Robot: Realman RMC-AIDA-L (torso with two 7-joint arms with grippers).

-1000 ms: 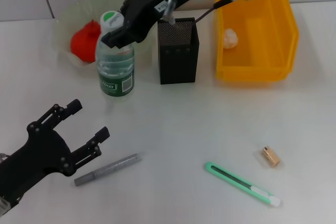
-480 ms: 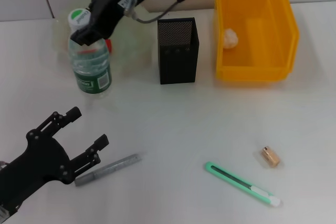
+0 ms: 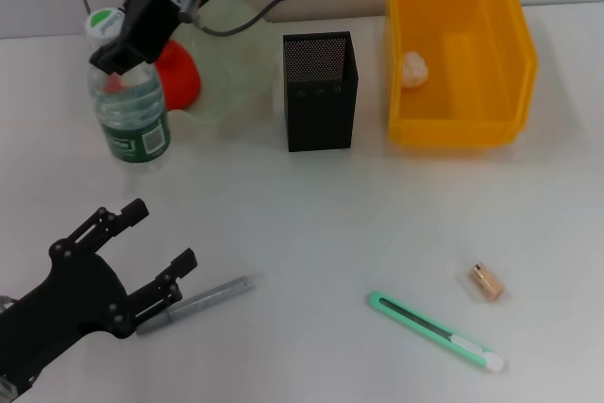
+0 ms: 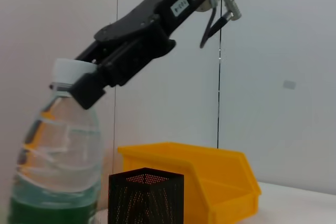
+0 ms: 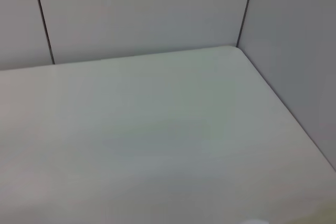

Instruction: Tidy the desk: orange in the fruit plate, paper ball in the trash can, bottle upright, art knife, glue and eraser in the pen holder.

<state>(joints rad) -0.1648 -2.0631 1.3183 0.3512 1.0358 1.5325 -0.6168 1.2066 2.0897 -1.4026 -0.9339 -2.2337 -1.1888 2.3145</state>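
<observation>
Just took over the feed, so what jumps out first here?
The right end effector grips the neck of an upright water bottle at the far left, by the orange. The yellow bin holds a paper ball. The left end effector hovers open beside a grey pen-like stick.

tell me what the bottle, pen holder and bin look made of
Bottle: clear glossy plastic, likely; ribbed walls you can see through. Pen holder: black matte mesh, probably metal; fine perforations. Bin: yellow smooth plastic, moulded walls.
</observation>
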